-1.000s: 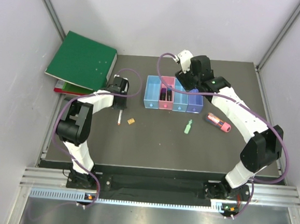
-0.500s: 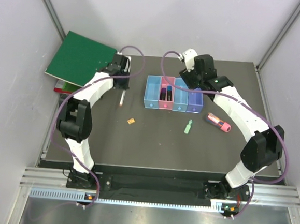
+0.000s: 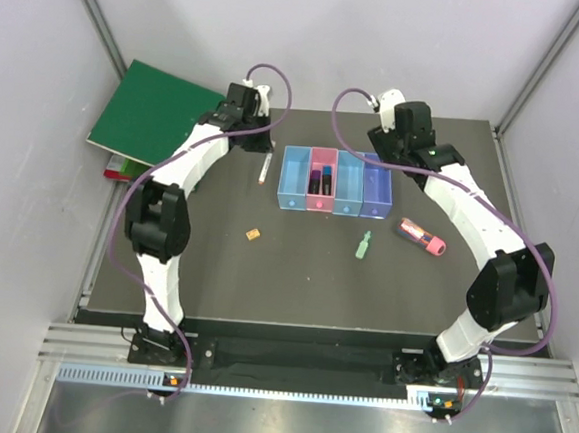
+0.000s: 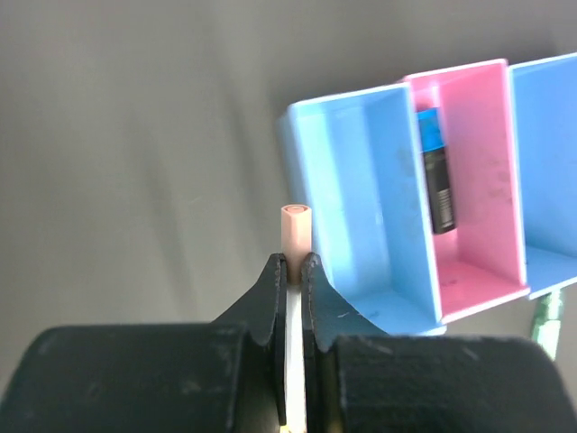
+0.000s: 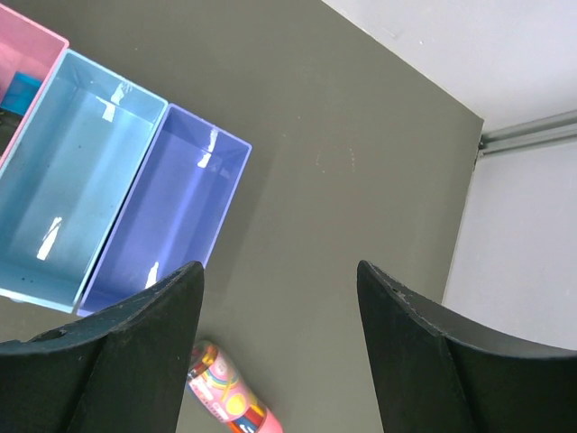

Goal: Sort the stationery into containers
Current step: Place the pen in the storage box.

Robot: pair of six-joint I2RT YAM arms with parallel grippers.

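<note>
My left gripper (image 3: 264, 157) is shut on the thin pinkish stick (image 3: 264, 168), held just left of the row of bins. In the left wrist view the stick (image 4: 296, 231) juts past my shut fingertips, beside the left light blue bin (image 4: 361, 216). The pink bin (image 4: 478, 262) holds the black-blue marker (image 4: 439, 185). My right gripper (image 3: 391, 149) is open and empty behind the purple bin (image 3: 376, 195); in its wrist view the gripper (image 5: 279, 275) is over bare table. The chunky pink-red tube (image 3: 421, 237), the small green piece (image 3: 363, 244) and the tiny orange piece (image 3: 253, 234) lie on the table. The blue-capped white pen is not in view.
Large green binders (image 3: 157, 116) lie at the back left corner. The table's right edge and a metal frame post (image 5: 527, 135) show in the right wrist view. The second light blue bin (image 5: 72, 180) and the purple bin (image 5: 171, 207) hold nothing.
My left gripper has lifted the pinkish stick from the table and carried it back and right to beside the left bin. My right gripper has drawn back from above the bins.
</note>
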